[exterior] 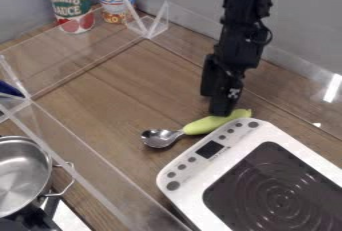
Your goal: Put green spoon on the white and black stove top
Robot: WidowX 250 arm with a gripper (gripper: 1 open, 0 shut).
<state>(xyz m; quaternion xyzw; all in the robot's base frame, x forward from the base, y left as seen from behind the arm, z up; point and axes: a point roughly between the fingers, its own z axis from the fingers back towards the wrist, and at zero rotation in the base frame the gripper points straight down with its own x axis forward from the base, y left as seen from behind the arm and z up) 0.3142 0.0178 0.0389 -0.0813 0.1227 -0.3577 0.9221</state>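
One gripper (222, 105) is seen, pointed steeply down at the wooden table (120, 85). Its jaws are set fully apart and nothing is held between them; the tips are placed just above the handle end of the spoon (187, 130), and contact cannot be confirmed. One green spoon is counted, laid flat on the table, its silver bowl turned left and its handle end partly hidden behind the gripper. It is found just beside the upper left edge of the single stove top (254, 180), not on it. Two cans (88, 3) are noted at the far corner. One steel pot (20, 175) is cut off at the left edge. The stove top is cut off at the lower right.
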